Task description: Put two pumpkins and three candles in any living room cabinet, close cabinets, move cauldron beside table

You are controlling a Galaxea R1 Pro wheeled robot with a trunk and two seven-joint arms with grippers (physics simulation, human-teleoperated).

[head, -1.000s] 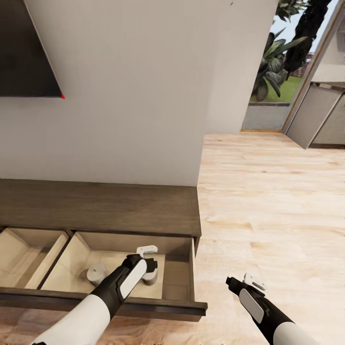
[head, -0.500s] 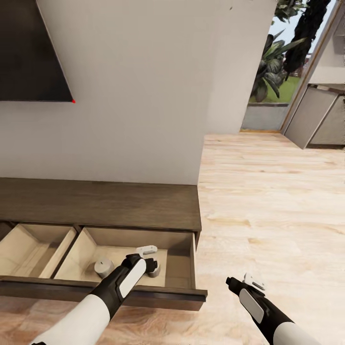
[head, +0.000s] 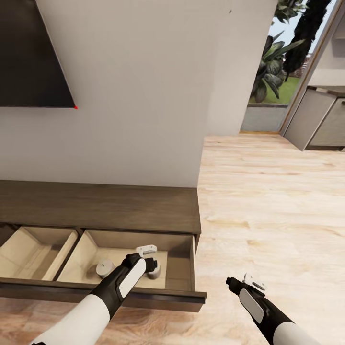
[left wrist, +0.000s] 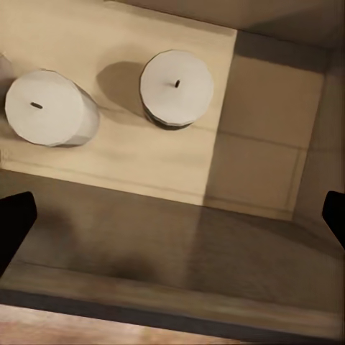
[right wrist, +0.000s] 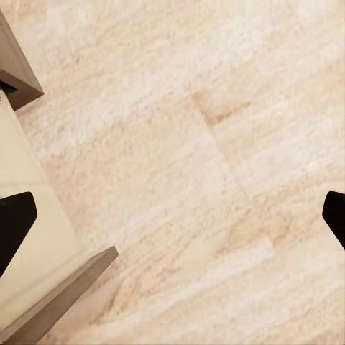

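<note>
My left gripper (head: 149,256) hangs spread wide, pointing down over two of the cream-white stubby candles (left wrist: 176,88) in the dark brown wood cabinet's (head: 105,207) open right-end drawer.

The long dark brown cabinet (head: 100,206) stands on the light wood floor (head: 268,201) against the pale wall, and two of its drawers are pulled open side by side. The right drawer (head: 178,268) has a tan bottom, and three short pale candles stand on it, near one (left wrist: 49,108) another. The left drawer (head: 33,247) has tan insides too.
</note>
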